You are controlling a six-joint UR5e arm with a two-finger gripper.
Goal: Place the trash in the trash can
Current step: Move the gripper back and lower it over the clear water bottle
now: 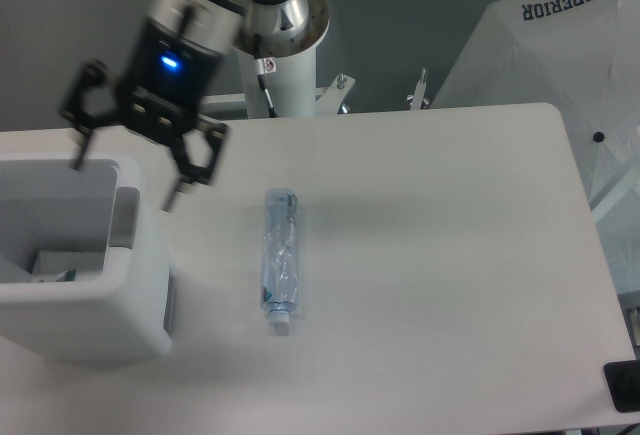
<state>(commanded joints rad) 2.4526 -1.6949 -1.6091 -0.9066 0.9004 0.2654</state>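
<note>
White plastic fills the left edge: the trash can [85,300], its left side cut off by the frame. Deep inside, a pale bag [55,267] with a dark printed patch shows only in part, the rest hidden by the near wall and too dim to read. Above the can's far rim hangs the gripper [125,180], blurred, a blue light glowing on its body; its black fingers [185,170] are spread wide with nothing between them, one over the can's opening, the other just past its right wall. The arm above runs out of the top of the frame. Right of the can, apart from it, a crushed clear bottle [279,260] lies flat on the surface [440,255], white cap toward the near edge. The surface is matte, off-white, with a rounded far corner. Behind it stand a white post and grey wall; at far right a white umbrella [545,45] printed "SUPERIOR" is cropped, and a dark object at the lower right corner cannot be made out.
</note>
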